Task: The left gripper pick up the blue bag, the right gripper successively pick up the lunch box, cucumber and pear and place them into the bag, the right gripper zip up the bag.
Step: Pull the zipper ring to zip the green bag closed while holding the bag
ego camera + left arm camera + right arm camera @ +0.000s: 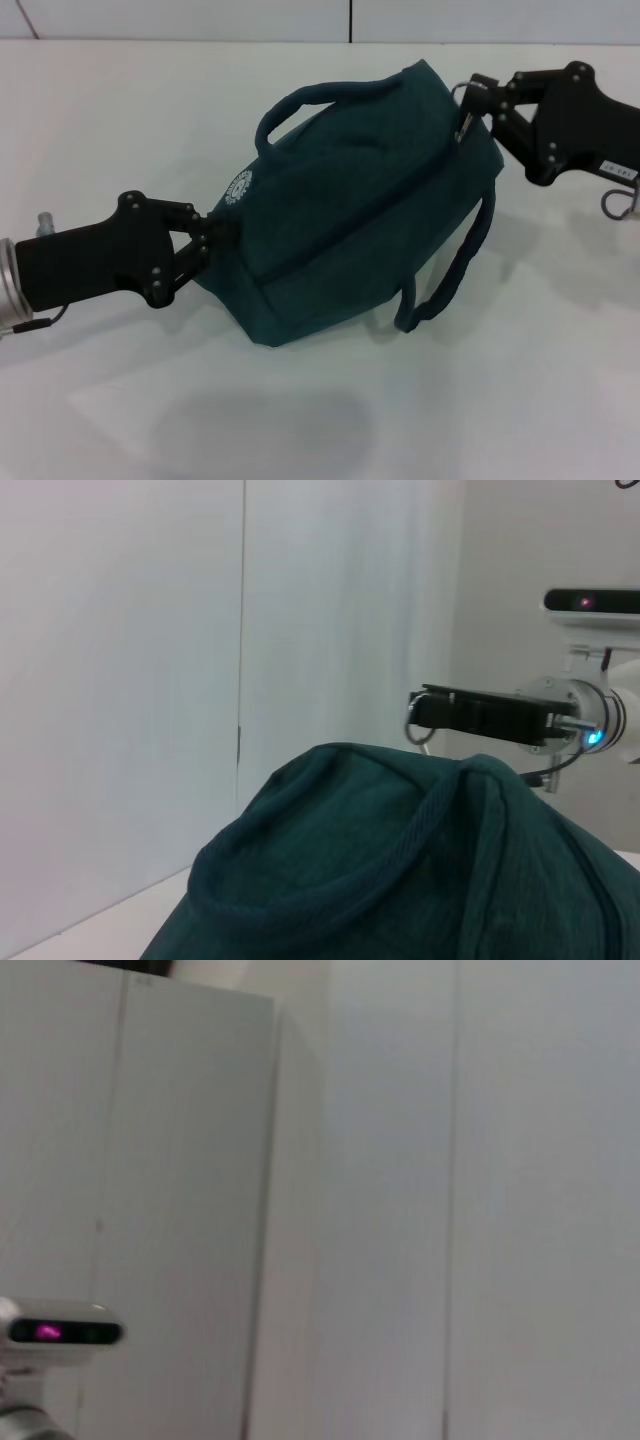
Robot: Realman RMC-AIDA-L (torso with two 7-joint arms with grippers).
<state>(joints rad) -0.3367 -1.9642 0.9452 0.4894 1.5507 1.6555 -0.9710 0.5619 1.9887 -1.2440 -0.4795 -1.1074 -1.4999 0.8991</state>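
**Bag held at both ends, zip nearly done**

The blue bag (pixel 350 215) hangs between the 2 arms above the white worktop (pixel 520 400), lifted clear of it, as the soft shadow beneath suggests. It sits over the middle of the worktop, tilted so that its end toward the far right corner rides higher than its end toward the near left edge.

The left end effector (pixel 207 240) is clenched on the fabric at the bag's lower end, just below the round white logo (pixel 237 187). This grip appears to anchor the bag and keep the cloth taut, so the zipper line has something to pull against.

The right end effector (pixel 470 100) is at the bag's upper, far end, its tips pinched at the metal zipper pull (pixel 464 122). Holding there fits the zipping step: the slider seems to have reached the end of its run, and the top seam looks shut along its visible length.

1 carry handle (pixel 320 100) arches over the top; the other strap (pixel 450 270) dangles loose on the near side.

The lunch box, cucumber and pear are not visible anywhere; judging by the bag's full, rounded shape, they are probably inside. The task looks close to complete.
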